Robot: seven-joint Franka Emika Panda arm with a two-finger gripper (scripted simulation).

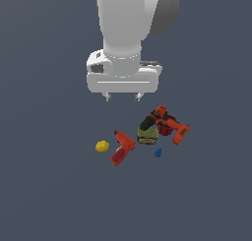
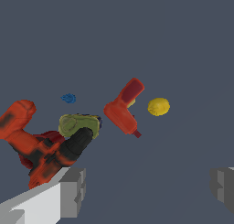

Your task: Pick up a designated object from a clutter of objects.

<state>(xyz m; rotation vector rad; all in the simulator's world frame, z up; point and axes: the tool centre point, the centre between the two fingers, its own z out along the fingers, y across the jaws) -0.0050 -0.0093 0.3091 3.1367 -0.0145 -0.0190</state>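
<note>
Exterior view: open, empty end effector (image 1: 122, 96) hangs above the small red drill (image 1: 122, 148).

Arm (image 1: 129, 18): we see it cut off by the exterior view's top edge.
Olive-green thing (image 1: 146, 134): partly hidden behind the larger drill (image 1: 166, 124); we cannot identify it.
Blue piece (image 1: 158, 153): too small for us to tell.
</note>
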